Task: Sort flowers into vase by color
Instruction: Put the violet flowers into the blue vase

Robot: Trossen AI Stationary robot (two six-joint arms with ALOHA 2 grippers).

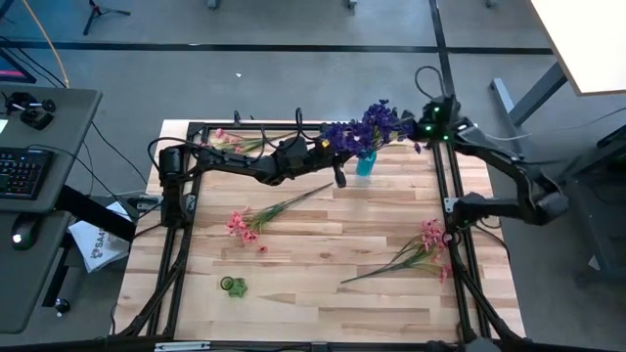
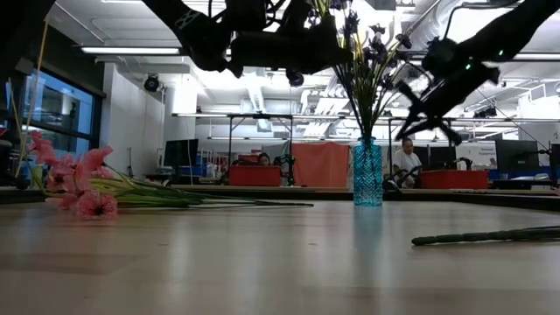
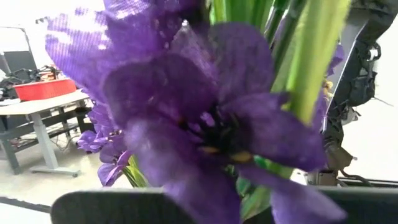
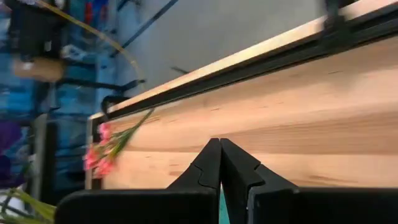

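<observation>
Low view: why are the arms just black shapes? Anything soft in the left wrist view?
Low view: bright ceiling lights backlight the arms; the blue vase stays readable. Left wrist view: a purple flower fills the frame, blurred from closeness.

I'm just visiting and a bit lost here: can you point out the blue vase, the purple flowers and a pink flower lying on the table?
blue vase (image 2: 367, 175): low view, its glass body.
purple flowers (image 1: 374, 125): high view, blossom cluster above the vase.
pink flower (image 1: 238, 224): high view, its blossoms.
</observation>
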